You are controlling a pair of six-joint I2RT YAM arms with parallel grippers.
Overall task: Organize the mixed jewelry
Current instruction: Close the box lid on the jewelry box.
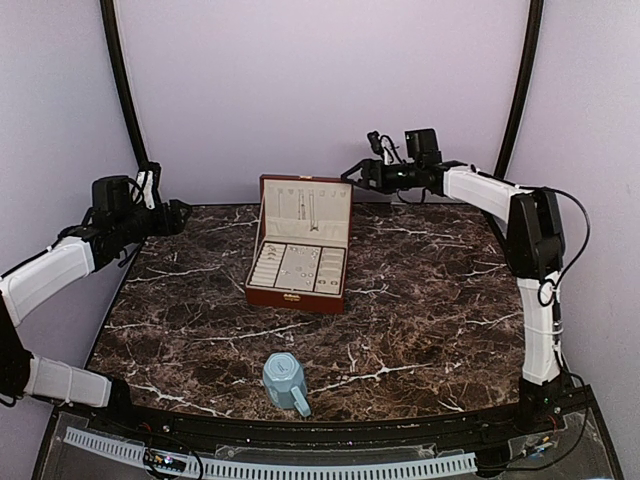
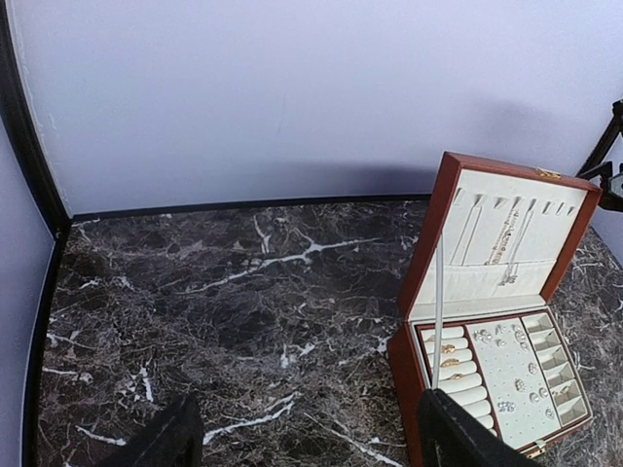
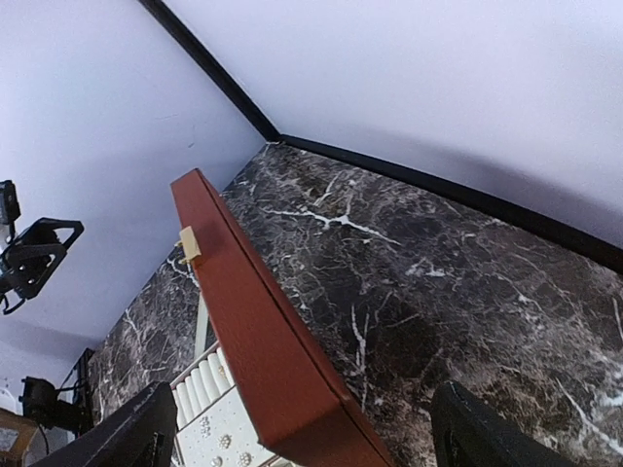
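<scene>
jewelry (image 2: 484, 335): small silvery pieces in cream compartments of open brown box (image 1: 296, 296), frame centre | left gripper (image 1: 172, 215): upper left, raised, spread wide, empty | right gripper (image 1: 362, 173): upper right of box, spread wide, empty | blue mug (image 1: 285, 382): lower centre on surface (image 1: 420, 300)

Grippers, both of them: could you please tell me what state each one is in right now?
Left gripper: open, holding nothing.
Right gripper: open, holding nothing.
</scene>
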